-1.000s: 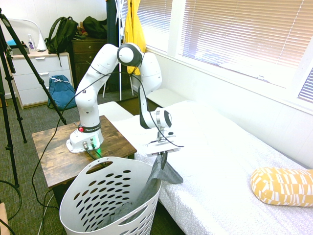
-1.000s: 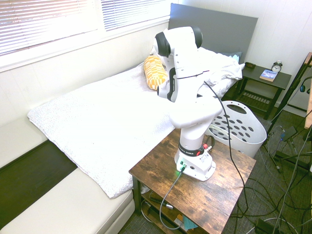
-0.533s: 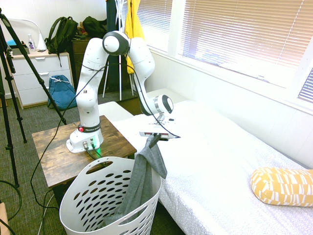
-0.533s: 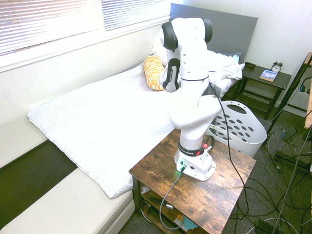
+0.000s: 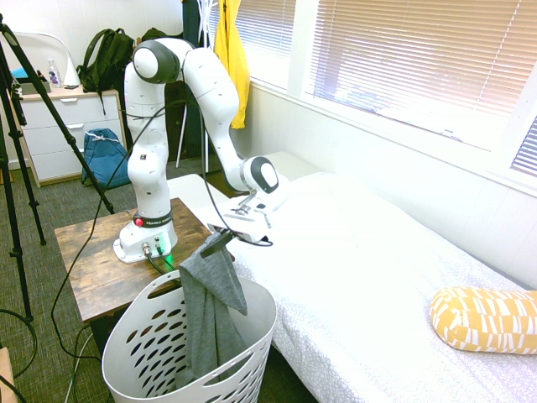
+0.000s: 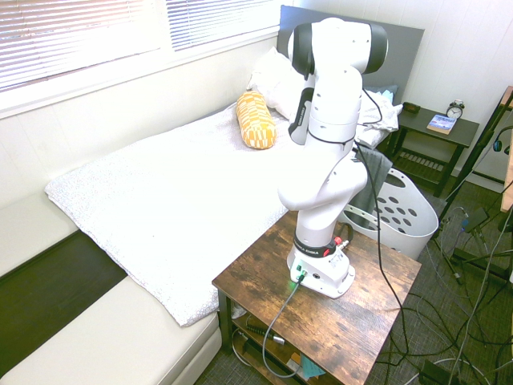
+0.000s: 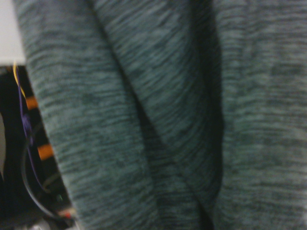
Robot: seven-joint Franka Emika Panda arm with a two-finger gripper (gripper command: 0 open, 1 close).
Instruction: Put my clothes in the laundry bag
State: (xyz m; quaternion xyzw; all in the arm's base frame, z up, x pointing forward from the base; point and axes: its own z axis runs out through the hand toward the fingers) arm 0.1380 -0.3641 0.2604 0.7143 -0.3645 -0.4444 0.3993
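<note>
Clenched on the top edge of the grey garment (image 5: 210, 306), the gripper (image 5: 216, 243) is held over the far rim of the white laundry basket (image 5: 143, 336), near the corner of the wooden table (image 5: 92, 269) on which the arm is mounted. 1 garment is seen hanging straight down from the fingers, its lower part already inside the basket and its upper part above the rim. In the second exterior view only a dark strip of the garment (image 6: 370, 180) is shown behind the arm, above the basket (image 6: 401, 216). The wrist view is filled by heather-grey knit fabric (image 7: 158, 115), folded in soft vertical creases. To the right of the basket lies the white bed (image 5: 377, 277), with 1 yellow patterned pillow (image 5: 487, 319) at its near right end.
</note>
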